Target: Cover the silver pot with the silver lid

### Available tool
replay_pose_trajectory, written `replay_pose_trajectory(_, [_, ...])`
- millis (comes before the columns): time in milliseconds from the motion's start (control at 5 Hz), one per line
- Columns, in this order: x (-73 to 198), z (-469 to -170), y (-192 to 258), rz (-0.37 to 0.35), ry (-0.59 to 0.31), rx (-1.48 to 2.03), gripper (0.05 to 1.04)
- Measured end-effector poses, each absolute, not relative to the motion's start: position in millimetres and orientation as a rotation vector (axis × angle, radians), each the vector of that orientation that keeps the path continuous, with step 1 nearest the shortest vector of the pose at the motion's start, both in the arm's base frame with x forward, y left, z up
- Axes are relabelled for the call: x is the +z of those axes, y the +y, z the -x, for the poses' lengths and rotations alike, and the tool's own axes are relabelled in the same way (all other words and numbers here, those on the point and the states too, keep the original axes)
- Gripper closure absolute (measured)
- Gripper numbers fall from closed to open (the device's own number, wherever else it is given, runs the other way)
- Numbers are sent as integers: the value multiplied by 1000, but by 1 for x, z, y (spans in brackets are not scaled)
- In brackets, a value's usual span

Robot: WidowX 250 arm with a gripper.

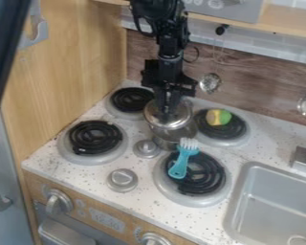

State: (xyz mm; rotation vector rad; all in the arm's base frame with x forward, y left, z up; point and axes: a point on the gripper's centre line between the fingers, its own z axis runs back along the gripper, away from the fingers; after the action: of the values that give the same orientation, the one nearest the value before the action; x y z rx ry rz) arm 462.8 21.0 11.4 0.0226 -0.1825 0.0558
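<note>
The black gripper [169, 109] hangs down from the top over the middle of the stove, its fingers close together at the centre of the silver lid and shut on it. The silver lid [178, 123] lies over the top of the silver pot [175, 138], a little toward the upper left. The lid hides most of the pot's opening, and whether the two touch all around I cannot tell. The pot stands upright between the burners.
A teal brush [180, 164] lies across the front right burner [204, 178]. A yellow-green toy [217, 117] rests on the back right burner. Two silver knobs [122, 180] stand left of the brush; the sink [274, 210] is at lower right.
</note>
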Motion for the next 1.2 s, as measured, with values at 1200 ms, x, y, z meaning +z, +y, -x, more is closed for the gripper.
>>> replay_pose_trajectory(1200, [-19, -480, 2, -42, -148, 38, 512])
